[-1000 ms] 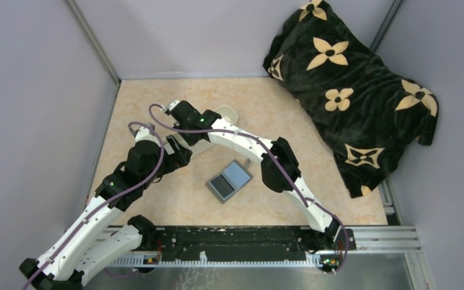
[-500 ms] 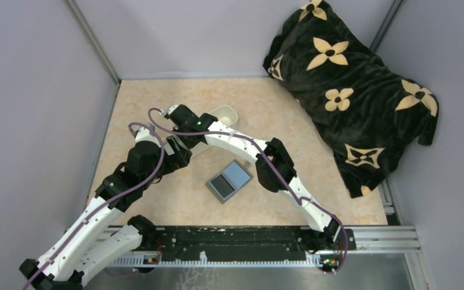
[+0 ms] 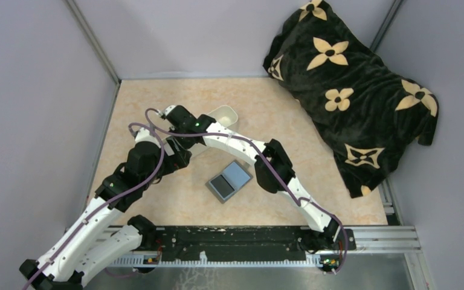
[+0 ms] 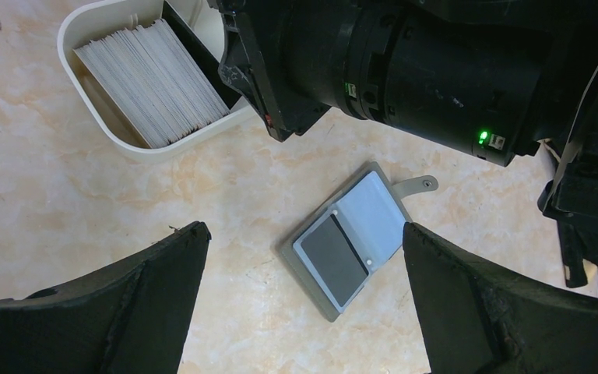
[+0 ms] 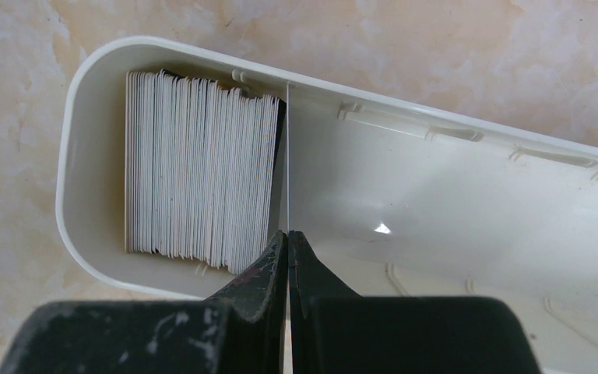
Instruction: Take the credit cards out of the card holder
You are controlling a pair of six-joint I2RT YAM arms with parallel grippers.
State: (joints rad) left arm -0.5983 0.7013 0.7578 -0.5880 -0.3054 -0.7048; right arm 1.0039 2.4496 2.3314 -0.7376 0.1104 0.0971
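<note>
Fingers of the right arm are pressed together over the white tray. They pinch what looks like a thin pale card, seen edge-on beside the stacked cards at the tray's left end. Left fingers are spread wide and hold nothing. Between them, centre frame, the grey card holder lies open on the marbled surface, with a dark card in its lower half.

Right claw shifted slightly left over white tray; right elbow swung leftward.
</note>
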